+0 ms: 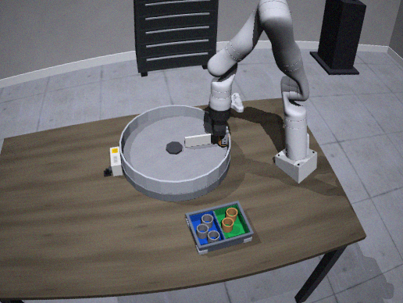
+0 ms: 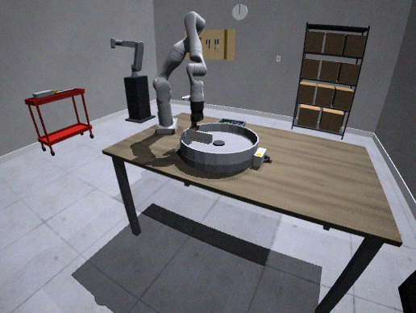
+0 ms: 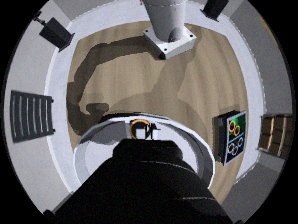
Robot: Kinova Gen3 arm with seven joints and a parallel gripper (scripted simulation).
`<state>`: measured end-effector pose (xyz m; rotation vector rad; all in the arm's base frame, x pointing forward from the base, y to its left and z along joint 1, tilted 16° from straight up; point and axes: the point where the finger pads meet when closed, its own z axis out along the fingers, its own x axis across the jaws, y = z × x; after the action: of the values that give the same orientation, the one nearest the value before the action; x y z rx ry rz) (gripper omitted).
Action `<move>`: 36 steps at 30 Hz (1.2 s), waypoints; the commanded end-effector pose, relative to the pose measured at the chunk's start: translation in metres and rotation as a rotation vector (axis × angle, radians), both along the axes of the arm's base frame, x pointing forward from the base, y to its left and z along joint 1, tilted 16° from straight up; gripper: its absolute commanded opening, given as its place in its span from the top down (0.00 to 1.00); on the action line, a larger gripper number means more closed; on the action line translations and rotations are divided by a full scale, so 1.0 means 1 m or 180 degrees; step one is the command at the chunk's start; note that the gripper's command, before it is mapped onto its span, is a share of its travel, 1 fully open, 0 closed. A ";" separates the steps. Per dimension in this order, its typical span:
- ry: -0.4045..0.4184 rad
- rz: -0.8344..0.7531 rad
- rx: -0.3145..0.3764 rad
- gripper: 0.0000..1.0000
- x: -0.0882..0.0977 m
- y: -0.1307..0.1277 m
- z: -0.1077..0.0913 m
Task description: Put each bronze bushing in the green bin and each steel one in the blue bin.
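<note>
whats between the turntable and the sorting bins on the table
In the top view, only bare wooden table lies between the turntable and the bins. The claw grips a bronze bushing inside the turntable.

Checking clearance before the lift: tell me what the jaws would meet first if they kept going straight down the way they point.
The gripper points straight down, shut on a bronze bushing just inside the turntable wall. Going on, it would likely press the bushing onto the turntable's grey floor; whether any gap remains is unclear.

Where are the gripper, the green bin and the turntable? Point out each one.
gripper (image 1: 222,141): top view, between its fingertips, shut on a bronze bushing.
green bin (image 1: 242,227): top view, green floor.
turntable (image 1: 176,183): top view, near rim wall.
</note>
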<state>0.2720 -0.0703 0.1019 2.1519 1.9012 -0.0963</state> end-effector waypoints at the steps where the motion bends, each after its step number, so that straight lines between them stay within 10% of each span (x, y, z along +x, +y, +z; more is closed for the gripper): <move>1: -0.0002 0.0001 0.0001 1.00 0.000 0.000 0.001; 36: -0.0002 0.0002 -0.0001 1.00 -0.001 0.003 0.012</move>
<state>0.2705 -0.0674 0.1134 2.1534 1.9004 -0.0958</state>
